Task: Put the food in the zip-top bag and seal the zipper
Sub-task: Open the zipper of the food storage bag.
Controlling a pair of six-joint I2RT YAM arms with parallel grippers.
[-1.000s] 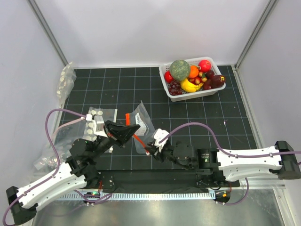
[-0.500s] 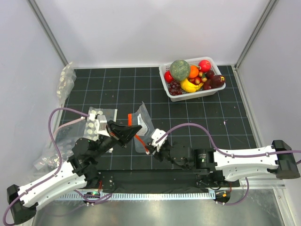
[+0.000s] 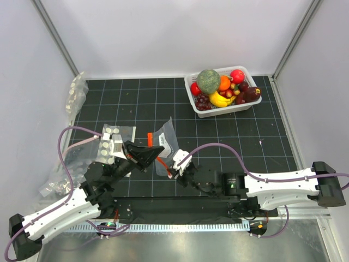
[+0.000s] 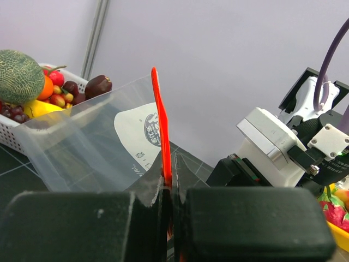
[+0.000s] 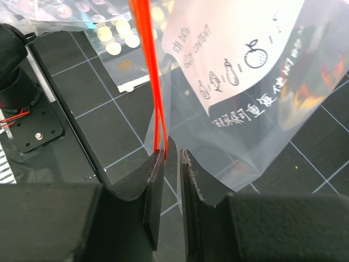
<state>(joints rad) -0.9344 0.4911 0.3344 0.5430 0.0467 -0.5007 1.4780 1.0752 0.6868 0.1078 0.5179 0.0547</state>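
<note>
The zip-top bag (image 3: pixel 165 143) is held up off the mat, clear with a white printed label (image 4: pixel 98 147) (image 5: pixel 256 82). Its red-orange zipper (image 4: pixel 160 120) runs up out of my left gripper (image 3: pixel 154 154) (image 4: pixel 169 183), which is shut on that strip. My right gripper (image 3: pixel 173 170) (image 5: pixel 172 158) is at the bag's near corner. Its jaws stand a narrow gap apart, with the zipper (image 5: pixel 146 65) ending at the left finger's tip and film in the gap. The food, red balls (image 3: pixel 237 75) (image 4: pixel 56 78) and an orange ball (image 3: pixel 224 82), lies in the basket.
The white basket (image 3: pixel 229 107) at the back right also holds a green melon (image 3: pixel 208 80), a banana (image 3: pixel 219 100) and dark fruits. Clear bags of white discs lie at the left (image 3: pixel 117 136) (image 3: pixel 76 93). Both arms crowd the near middle.
My right arm has slid a little left toward the bag's corner and its jaws have narrowed slightly. The left gripper keeps its hold on the zipper.
</note>
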